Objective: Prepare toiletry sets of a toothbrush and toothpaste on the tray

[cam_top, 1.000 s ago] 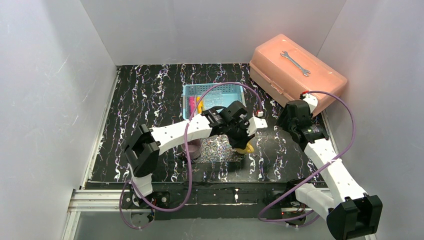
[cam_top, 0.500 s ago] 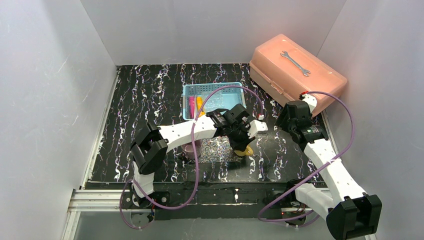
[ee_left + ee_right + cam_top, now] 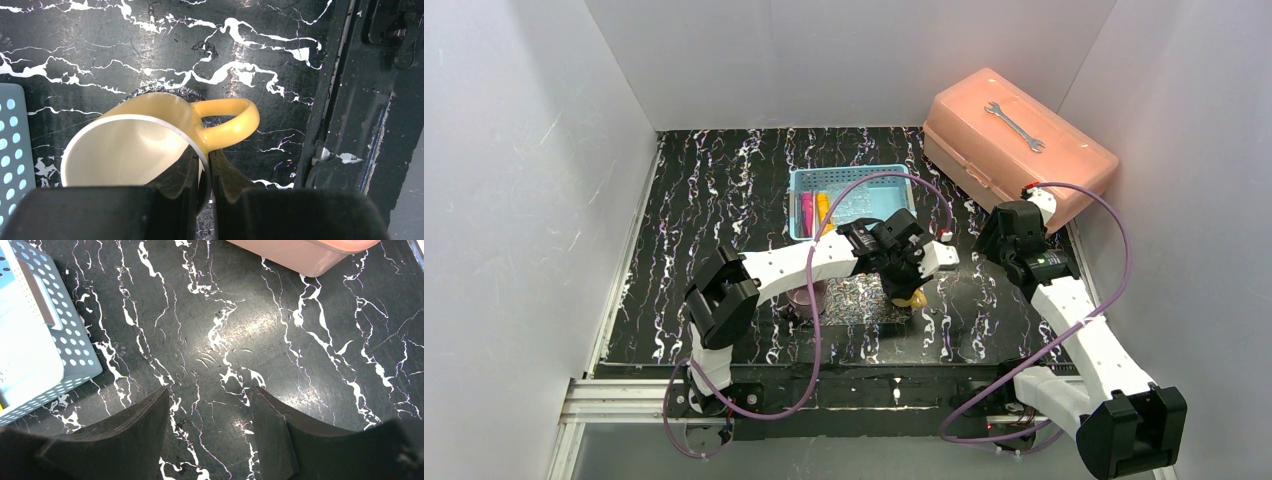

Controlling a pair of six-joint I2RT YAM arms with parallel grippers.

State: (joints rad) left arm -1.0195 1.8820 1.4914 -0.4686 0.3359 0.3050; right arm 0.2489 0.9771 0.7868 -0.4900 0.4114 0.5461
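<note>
The cup (image 3: 125, 150) is clamped by its rim in the left gripper (image 3: 204, 157), at the tray's (image 3: 854, 297) 3 o'clock edge. Setting it down seems to be in hand. The right gripper (image 3: 209, 392) is held wide and empty. The tubes (image 3: 822, 210), in the basket (image 3: 864, 185) at the tray's 12 o'clock, must be fetched next.

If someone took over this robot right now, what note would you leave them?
Left gripper: shut on the wall of the yellow cup, beside its handle, at the right edge of the tray.
Right gripper: open, empty, over bare table.
Pink tube and yellow tube lie in the blue basket; toothbrushes not made out.
Done: no set on the tray yet.
Left: move tubes and toothbrushes onto it.
</note>
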